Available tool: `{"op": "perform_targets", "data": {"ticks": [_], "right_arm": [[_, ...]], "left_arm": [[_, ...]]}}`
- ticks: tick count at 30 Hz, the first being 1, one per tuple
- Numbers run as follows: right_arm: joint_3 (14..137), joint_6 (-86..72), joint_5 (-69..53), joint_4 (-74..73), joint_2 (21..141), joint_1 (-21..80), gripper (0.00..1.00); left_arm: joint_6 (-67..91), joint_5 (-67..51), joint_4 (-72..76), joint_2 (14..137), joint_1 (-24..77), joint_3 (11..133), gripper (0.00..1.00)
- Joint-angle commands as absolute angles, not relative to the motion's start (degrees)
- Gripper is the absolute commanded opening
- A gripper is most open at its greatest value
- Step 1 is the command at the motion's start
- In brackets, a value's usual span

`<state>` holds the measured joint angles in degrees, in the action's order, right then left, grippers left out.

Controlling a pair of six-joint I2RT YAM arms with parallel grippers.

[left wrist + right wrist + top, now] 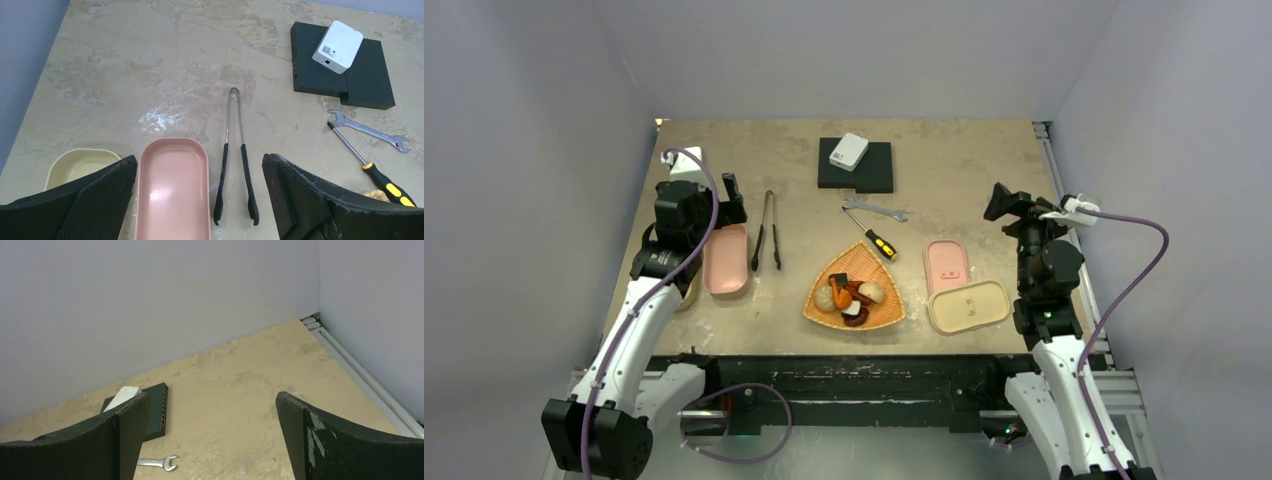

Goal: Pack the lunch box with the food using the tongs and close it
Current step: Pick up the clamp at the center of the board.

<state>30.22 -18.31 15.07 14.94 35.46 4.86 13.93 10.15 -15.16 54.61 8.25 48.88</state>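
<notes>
Left gripper (200,162) is seen closest in its wrist view, its two black fingers (95,200) spread wide with nothing between them. Beneath it, a shallow pink oblong plastic lunch box tray (172,190) is laid on the mottled beige table (150,60). A pale yellow plastic dish (80,165) is set by the tray's left side, partly hidden by one finger. The slim tongs (222,175), silver arms with black-sleeved free ends, are laid flat just right of the tray and apart from it. The joined end is pointed away from the arm bases. The tongs are untouched.

The toy food (849,297), beige buns, orange and red bits and a black-and-white piece, is heaped in an orange woven triangular basket (852,258) at the table's middle front.

Right of the basket, a pink oblong lid (945,262) and a cream oblong lid (969,305) are laid close together; contact cannot be told.

Behind the basket, a silver open-ended wrench (874,209) and a yellow-and-black-handled screwdriver (876,240) are noted. Farther back a flat black block (869,172) is topped by a small white box (848,152).

Right gripper (212,400) is held raised near the right edge, fingers wide apart, empty, faced toward the far wall.
</notes>
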Motion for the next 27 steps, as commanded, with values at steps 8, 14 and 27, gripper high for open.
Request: {"op": "perform_targets", "data": {"ticks": [8,14,27], "right_arm": [[31.5,-17.9,15.0,16.6,32.5,4.9,0.99],[32.1,-18.0,12.5,15.8,32.6,4.9,0.99],[31.7,-19.7,12.1,14.7,32.0,4.8,0.99]], "left_arm": [[14.1,5.5,-13.1,58.3,7.8,51.2,0.98],[13.9,-1.6,-13.6,63.4,8.3,54.0,0.96],[13.6,11.3,-29.0,101.1,19.0,82.2,0.95]]}}
